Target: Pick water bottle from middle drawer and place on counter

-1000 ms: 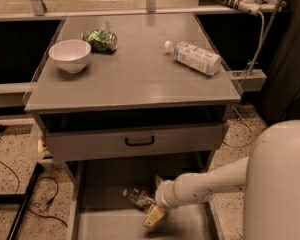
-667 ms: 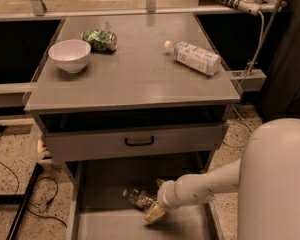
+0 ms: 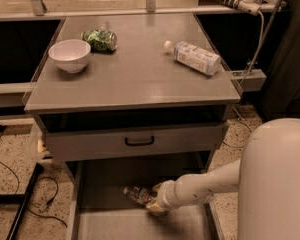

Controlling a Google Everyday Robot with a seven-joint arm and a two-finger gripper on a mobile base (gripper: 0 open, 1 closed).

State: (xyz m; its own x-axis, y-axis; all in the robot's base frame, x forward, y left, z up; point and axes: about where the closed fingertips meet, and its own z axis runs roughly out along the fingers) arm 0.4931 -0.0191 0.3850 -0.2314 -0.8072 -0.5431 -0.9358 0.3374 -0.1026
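Camera view puts the claw [image 3: 157, 205] low inside the middle drawer [image 3: 110, 226], right up against the water bottle [image 3: 136, 194]. The bottle lies on its side just left of the claw, long axis running leftward and slightly back. The claw is partly open and closing. The counter [image 3: 135, 79] sits well above.

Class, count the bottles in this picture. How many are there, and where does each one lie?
2. A white-labelled bottle lies on the counter; the water bottle lies in the middle drawer, at the gripper. Others may be hidden.
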